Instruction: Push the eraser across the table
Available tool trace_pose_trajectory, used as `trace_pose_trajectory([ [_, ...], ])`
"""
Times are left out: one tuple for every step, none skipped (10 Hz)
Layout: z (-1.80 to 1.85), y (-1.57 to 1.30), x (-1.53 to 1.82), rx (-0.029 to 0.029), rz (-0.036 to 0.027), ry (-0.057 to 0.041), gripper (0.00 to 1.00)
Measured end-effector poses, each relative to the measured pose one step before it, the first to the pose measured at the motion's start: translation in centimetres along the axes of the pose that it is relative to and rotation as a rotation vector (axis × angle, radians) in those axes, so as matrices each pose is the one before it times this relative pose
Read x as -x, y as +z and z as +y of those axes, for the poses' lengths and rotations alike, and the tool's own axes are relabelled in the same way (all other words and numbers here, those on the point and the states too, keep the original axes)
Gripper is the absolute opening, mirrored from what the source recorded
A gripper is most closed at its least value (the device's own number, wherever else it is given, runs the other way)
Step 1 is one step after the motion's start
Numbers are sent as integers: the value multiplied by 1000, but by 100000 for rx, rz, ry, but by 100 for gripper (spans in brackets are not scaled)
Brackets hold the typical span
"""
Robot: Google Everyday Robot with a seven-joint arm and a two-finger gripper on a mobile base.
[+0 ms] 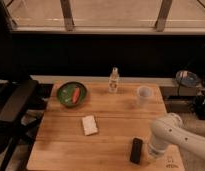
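Note:
The eraser [137, 150], a small flat black block, lies near the front right of the wooden table [111, 127], its long side pointing away from me. My white arm [168, 132] comes in from the right. The gripper [149, 151] is low over the table just right of the eraser, close beside it. I cannot tell whether it touches the eraser.
A white block [89, 125] lies mid-table. At the back stand a green plate [66, 97] with an orange item [75, 94], a small clear bottle [114, 80] and a clear cup [143, 94]. A black chair [16, 107] stands left. A logo mark [171, 162] is at the front right corner.

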Motion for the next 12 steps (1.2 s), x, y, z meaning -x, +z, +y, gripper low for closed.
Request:
trace_pose_trajectory([
  [32, -90, 1120, -2161, 748, -53, 1],
  [-284, -103, 564, -844, -374, 2221, 0],
  [-291, 21, 12, 1081, -547, 894, 0],
  [-404, 24, -342, 1177, -327, -398, 0],
  [-318, -85, -393, 456, 5, -765, 0],
  [-83, -23, -54, -27, 379, -141, 0],
  [-28, -84, 264, -139, 130, 101, 0],
  [267, -94, 1323, 59, 407, -259, 0],
  [234, -56, 884, 212, 145, -348, 0],
  [22, -50, 370, 192, 52, -275, 0],
  [-119, -90, 97, 105, 206, -101, 0],
  [-217, -122, 12, 32, 325, -401, 0],
])
